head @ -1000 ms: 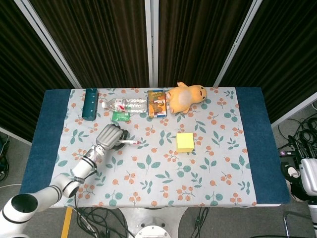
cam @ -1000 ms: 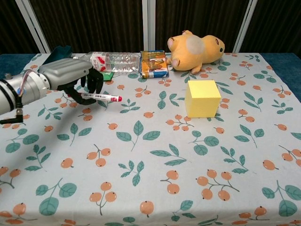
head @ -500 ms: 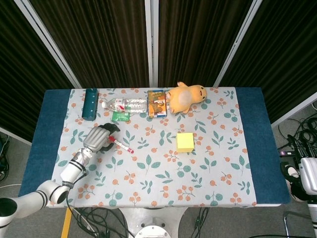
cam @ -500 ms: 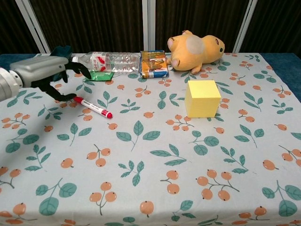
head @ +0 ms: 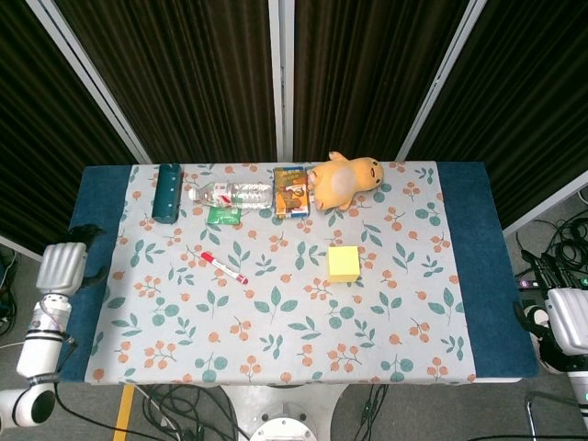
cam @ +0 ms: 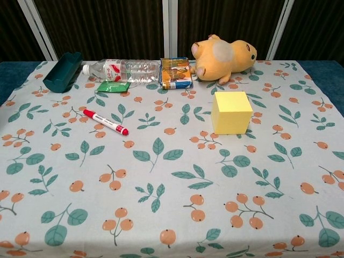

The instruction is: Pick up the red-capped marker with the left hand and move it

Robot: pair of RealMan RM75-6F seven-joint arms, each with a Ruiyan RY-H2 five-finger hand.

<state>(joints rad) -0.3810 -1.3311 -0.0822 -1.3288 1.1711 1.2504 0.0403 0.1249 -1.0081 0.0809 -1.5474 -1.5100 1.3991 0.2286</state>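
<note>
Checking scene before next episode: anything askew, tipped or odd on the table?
Water bottle lies on its side and the plush toy is flopped over. The red-capped marker lies diagonally, untouched by either hand. Nothing spilled or visibly damaged.

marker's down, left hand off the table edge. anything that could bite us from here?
Two mild ones. The red-capped marker lies loose and slanted on the cloth, touching nothing, so it may roll if bumped. The left hand hangs at the table's left edge; swinging back in low, it might clip the green tray or the water bottle.
</note>
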